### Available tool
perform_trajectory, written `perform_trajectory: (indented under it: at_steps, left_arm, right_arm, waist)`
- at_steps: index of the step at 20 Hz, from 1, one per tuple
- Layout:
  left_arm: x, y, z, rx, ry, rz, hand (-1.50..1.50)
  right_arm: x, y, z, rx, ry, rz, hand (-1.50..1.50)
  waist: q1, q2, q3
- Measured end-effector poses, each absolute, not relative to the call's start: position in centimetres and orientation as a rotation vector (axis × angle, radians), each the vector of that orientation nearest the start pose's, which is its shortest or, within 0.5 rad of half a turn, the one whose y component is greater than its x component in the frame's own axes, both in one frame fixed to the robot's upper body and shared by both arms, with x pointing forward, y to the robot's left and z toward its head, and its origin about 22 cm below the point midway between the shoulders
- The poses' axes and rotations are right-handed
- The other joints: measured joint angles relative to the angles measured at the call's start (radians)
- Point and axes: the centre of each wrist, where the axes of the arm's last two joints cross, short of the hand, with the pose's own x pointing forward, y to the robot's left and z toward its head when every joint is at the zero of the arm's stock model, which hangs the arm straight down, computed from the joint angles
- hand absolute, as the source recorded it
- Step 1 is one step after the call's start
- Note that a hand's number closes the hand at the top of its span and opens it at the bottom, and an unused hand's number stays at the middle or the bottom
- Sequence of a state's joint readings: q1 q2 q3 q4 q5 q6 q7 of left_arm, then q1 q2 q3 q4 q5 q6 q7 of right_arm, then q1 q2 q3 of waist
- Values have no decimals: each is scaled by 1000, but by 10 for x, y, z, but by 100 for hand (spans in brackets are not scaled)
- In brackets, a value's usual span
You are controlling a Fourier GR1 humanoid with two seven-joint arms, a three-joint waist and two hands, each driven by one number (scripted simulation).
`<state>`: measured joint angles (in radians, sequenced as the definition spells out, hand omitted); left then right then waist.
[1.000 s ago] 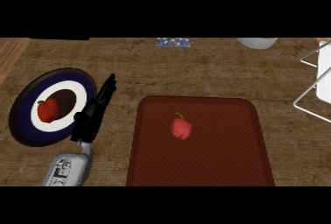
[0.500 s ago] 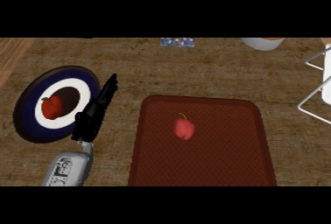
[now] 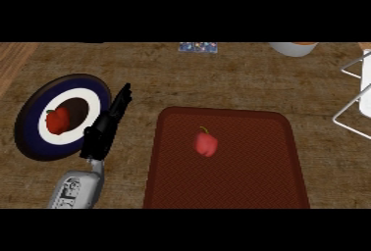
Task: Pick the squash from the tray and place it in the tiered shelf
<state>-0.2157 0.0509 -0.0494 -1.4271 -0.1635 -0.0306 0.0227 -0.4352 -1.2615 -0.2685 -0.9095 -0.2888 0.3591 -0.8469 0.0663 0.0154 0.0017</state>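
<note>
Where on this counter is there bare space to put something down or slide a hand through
Bare counter lies beyond the tray, up to the bowl, and between the tray and the white shelf. Inside the tray, most of the floor around the squash is free. It is crowded between the plate and tray, where the left hand lies.

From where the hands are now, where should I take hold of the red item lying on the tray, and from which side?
Grip the squash across its plump middle, coming from above: it lies flat near the middle of the tray with bare surface all round, and its thin stem points away from the robot. The left hand rests open beside the plate.
</note>
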Motion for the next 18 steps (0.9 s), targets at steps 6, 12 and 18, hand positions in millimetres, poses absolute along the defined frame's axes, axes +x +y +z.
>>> perform_trajectory:
  at_steps: [6, 12, 18]
  left_arm:
    - [295, 204, 19, 62, -1597, -309, 0]
    - [290, 206, 15, 61, -1601, -308, 0]
    - [293, 205, 18, 71, -1602, -307, 0]
  right_arm:
    - [279, -540, 282, -445, -2269, 560, 150]
    - [301, -535, 281, -366, -2246, 498, 150]
    - [318, -528, 271, -468, -2200, 525, -150]
  waist:
    - [-3, 0, 0]
    - [-4, 0, 0]
    - [-6, 3, 1]
